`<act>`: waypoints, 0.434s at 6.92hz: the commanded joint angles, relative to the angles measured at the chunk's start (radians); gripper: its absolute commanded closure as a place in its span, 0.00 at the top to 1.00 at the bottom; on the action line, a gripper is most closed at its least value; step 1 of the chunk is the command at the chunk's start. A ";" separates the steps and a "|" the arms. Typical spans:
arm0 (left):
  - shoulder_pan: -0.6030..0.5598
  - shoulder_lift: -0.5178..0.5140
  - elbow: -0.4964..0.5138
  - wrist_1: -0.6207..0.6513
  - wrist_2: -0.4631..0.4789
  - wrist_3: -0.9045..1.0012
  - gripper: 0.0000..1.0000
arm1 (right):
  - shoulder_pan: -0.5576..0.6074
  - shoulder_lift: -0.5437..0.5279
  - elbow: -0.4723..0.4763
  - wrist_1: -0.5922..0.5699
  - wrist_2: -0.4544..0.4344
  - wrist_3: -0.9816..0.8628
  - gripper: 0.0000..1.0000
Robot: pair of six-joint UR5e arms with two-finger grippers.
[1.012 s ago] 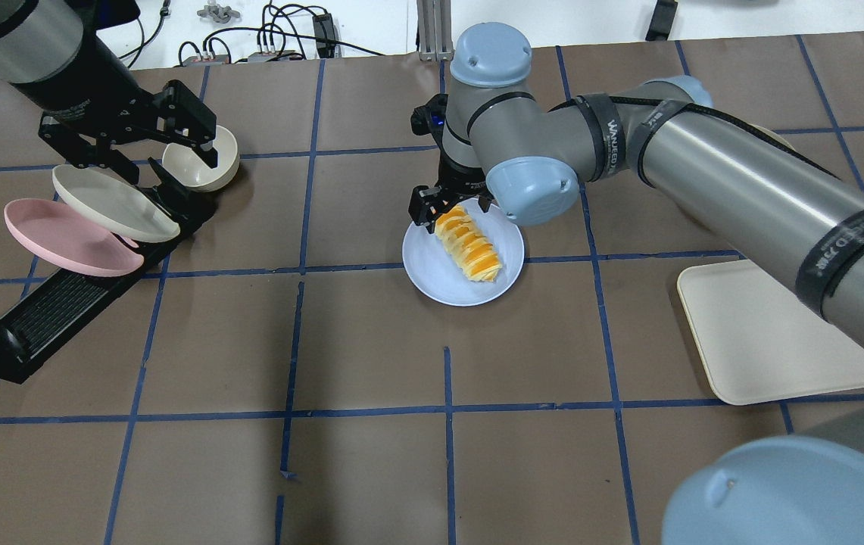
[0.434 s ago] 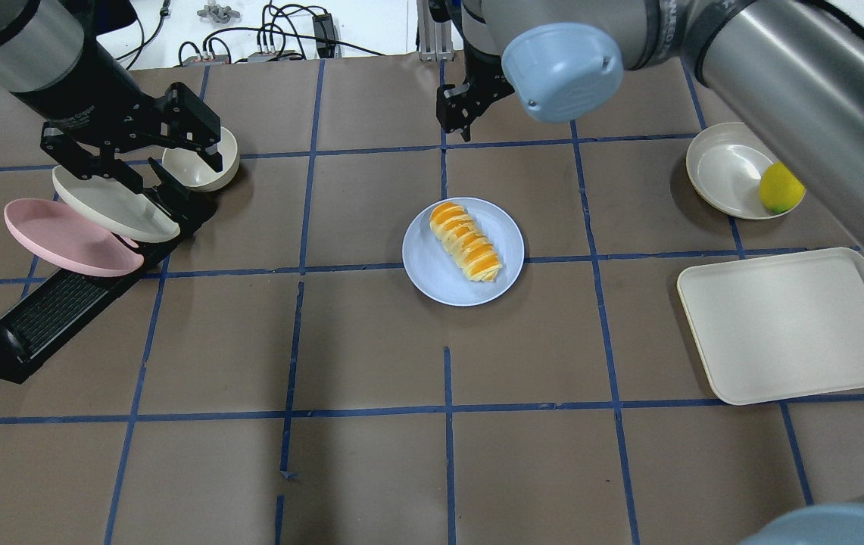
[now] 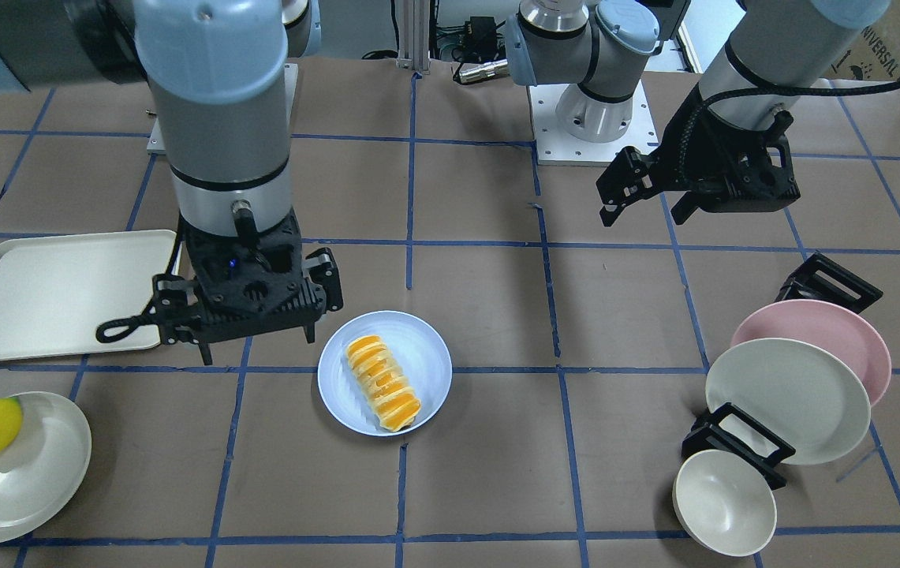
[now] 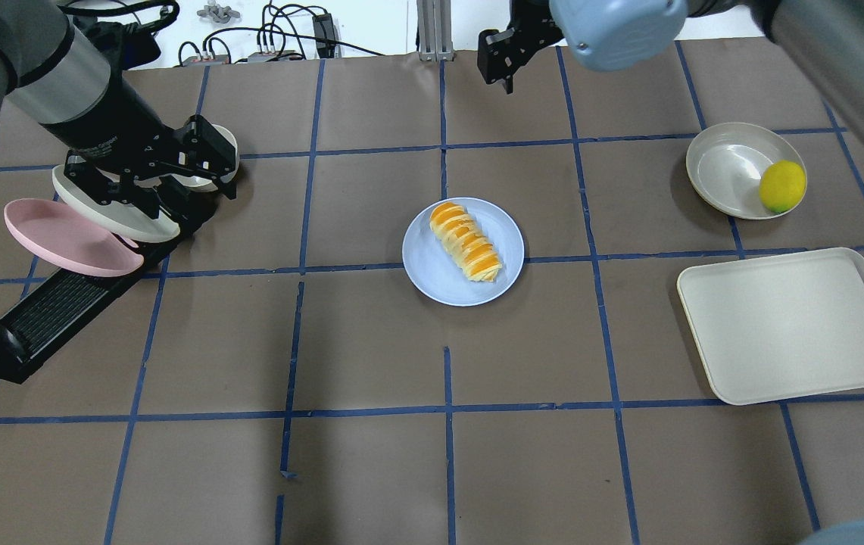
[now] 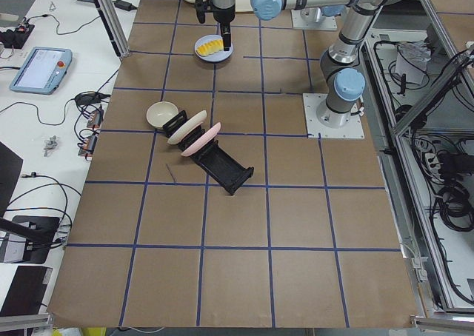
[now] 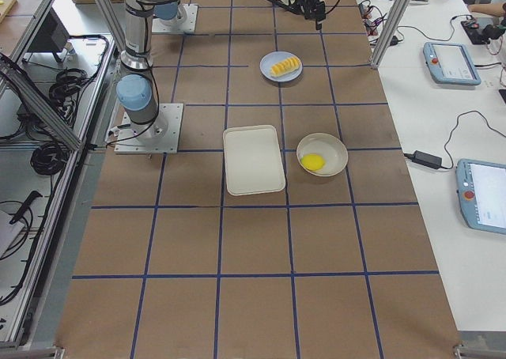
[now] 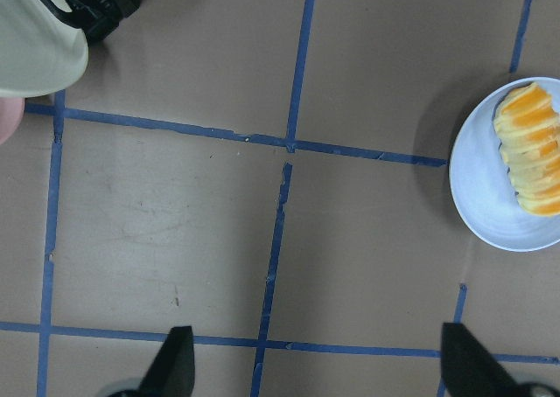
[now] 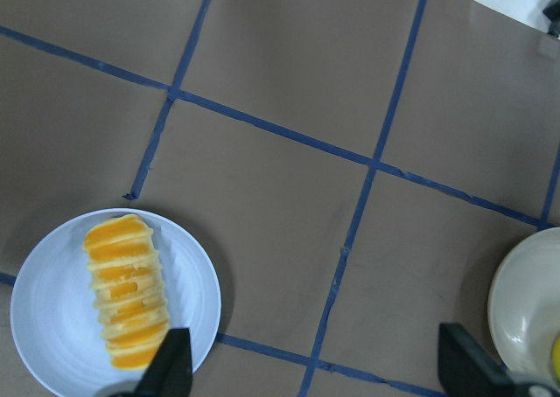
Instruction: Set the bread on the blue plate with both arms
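Bread (image 4: pixel 466 242): ridged loaf, banded orange and pale cream. It lies flat and diagonal on the blue plate, wholly inside the rim, with no gripper touching it.
Blue plate (image 4: pixel 429 274): round, shallow, pale blue. It sits flat on the table near the middle, with bare plate showing on both sides of the loaf.
Right gripper (image 3: pixel 258 347): raised above the table and apart from the blue plate. In the front-facing view it appears between the plate and the tray. Its wrist view shows the two fingers spread wide with nothing between them.
Left gripper (image 3: pixel 643 211): raised off the table. In the overhead view it hangs over the bowl end of the dish rack. Fingers are spread wide and nothing is held.
Dish rack (image 4: pixel 53 310): black, long, lying slantwise at the robot's left end of the table.
Pink plate (image 4: pixel 60 238): stands tilted in the rack.
Cream plate (image 3: pixel 789 398): stands tilted in the rack, just beside the pink plate.
Cream bowl (image 3: pixel 724 501): upright, just beside the rack's end.
Tray (image 4: pixel 791 325): cream, rectangular, rounded corners. It lies flat toward the robot's right, well apart from the blue plate.
Shallow dish (image 4: pixel 727 170): cream, round, near the tray.
Lemon (image 4: pixel 782 185): yellow, resting in the shallow dish against its rim.
Table (image 4: pixel 371 469): brown cover, marked with a grid of blue tape.
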 commanded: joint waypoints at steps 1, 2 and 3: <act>-0.001 -0.001 -0.008 0.006 0.000 0.020 1.00 | -0.130 -0.098 0.017 0.160 0.010 0.004 1.00; -0.004 -0.030 -0.008 0.014 -0.003 0.012 1.00 | -0.150 -0.132 0.027 0.181 0.059 -0.001 1.00; -0.018 -0.055 -0.005 0.061 -0.021 0.006 1.00 | -0.162 -0.181 0.047 0.247 0.099 -0.001 1.00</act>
